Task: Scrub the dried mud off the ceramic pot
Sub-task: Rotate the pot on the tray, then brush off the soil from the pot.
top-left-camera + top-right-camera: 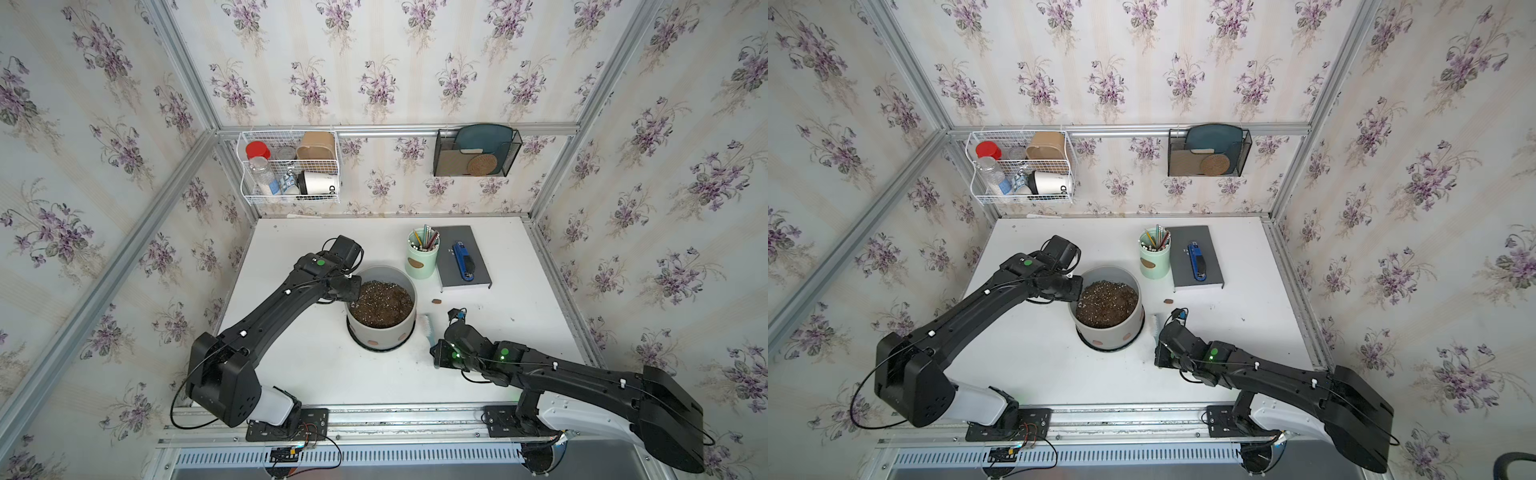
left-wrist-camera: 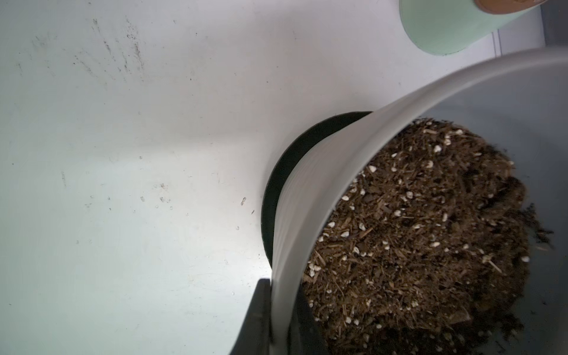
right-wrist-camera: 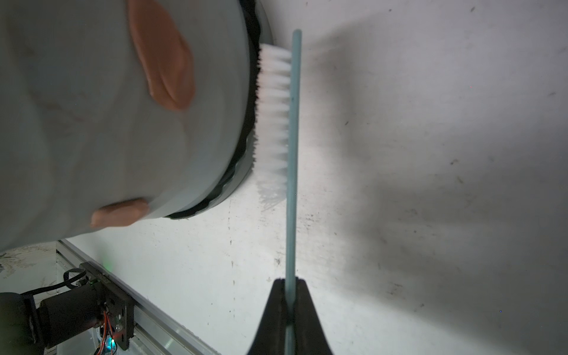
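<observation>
Two claws, both closed on something. My right claw (image 3: 289,287) pinches the brush (image 3: 291,172) by its thin handle, with the bristles facing the ceramic pot (image 3: 92,123) but not quite touching it. My left claw (image 2: 281,319) nips the pot's rim, steadying it mid-tabletop (image 1: 316,374). Dried mud (image 3: 167,64) shows on the wall in at least two blobs. One loose brown blob (image 1: 436,301) lies apart on the tabletop. I judge most scrubbing is left.
</observation>
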Available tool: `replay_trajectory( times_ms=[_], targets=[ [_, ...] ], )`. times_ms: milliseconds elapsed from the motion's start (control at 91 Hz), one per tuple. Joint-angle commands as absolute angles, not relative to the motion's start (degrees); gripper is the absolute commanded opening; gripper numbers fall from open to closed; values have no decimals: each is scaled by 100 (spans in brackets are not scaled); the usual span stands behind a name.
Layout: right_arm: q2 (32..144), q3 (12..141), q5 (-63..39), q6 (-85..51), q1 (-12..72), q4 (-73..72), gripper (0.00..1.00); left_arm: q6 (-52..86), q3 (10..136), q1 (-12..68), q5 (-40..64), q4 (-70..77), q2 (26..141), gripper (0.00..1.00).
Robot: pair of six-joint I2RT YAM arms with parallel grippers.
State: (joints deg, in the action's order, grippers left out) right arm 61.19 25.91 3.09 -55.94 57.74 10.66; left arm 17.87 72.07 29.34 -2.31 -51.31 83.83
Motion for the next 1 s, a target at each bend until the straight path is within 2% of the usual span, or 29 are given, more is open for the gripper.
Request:
replay_trajectory(
  times_ms=[0,297,440,989],
  targets=[
    [6201,2699,533,-5476,5765,949,0,1789,7138,2916,0,-5044,8342,0],
    [6828,3287,866,-4731,5749,1059,0,1600,7378,2918,47,-5179,8405,0],
    [6997,3367,666,-4544,5764,887,0,1654,7410,2918,26,-5191,8439,0],
    [6055,2817,846,-4254,6085,1223,0,1994,7591,2918,-400,-5404,8719,0]
  ],
)
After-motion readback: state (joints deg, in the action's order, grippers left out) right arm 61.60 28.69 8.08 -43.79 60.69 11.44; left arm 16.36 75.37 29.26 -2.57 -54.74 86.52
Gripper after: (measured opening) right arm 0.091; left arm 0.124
